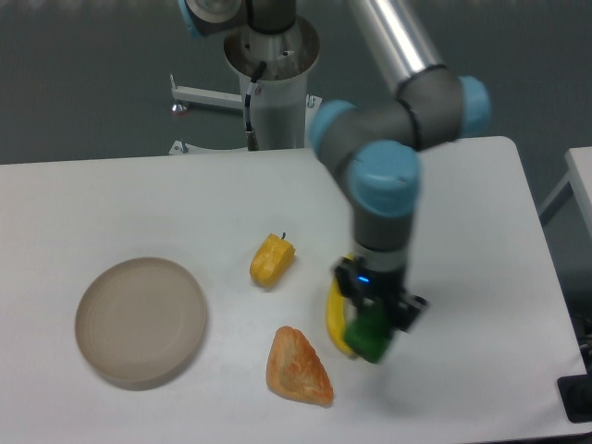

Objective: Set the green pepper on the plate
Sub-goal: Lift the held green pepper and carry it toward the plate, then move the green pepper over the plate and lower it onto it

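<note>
The green pepper [368,339] hangs well above the table at centre right, with my gripper [372,324] shut on it from above. It overlaps the lower end of a yellow banana [334,314] in this view. The plate [141,320], round and beige, lies at the left of the table, well apart from the gripper. The arm reaches down from the top of the frame.
A yellow-orange pepper [272,260] sits between the plate and the gripper. An orange triangular pastry piece [297,367] lies near the front edge, just left of the held pepper. The table's right edge runs past the arm, and a dark object [578,400] shows at the far right.
</note>
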